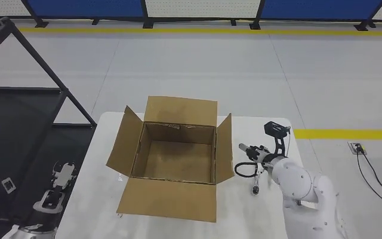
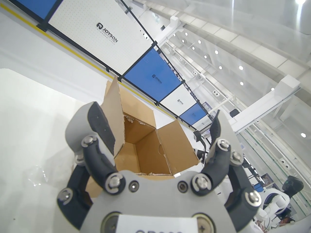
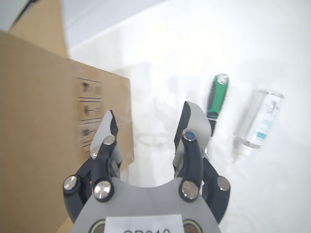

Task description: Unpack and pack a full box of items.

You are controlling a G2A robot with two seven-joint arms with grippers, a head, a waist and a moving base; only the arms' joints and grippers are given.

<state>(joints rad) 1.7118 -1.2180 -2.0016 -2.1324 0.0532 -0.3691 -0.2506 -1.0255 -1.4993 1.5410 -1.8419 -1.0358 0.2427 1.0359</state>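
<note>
Box (image 3: 36, 98) just beside spread right claw (image 3: 149, 112)

The right end effector (image 3: 149, 112) is hanging over the white worktop (image 3: 194, 37) at the centre of the frame, its fingers (image 3: 112, 122) standing apart with nothing between them. A cardboard box (image 3: 48, 110) is standing along one side of the frame, a flap's edge lying just beside one finger. Past the other finger a green-handled ratchet wrench is lying flat. A clear bottle (image 3: 263, 120) is lying near it, roughly parallel and not touching.
</note>
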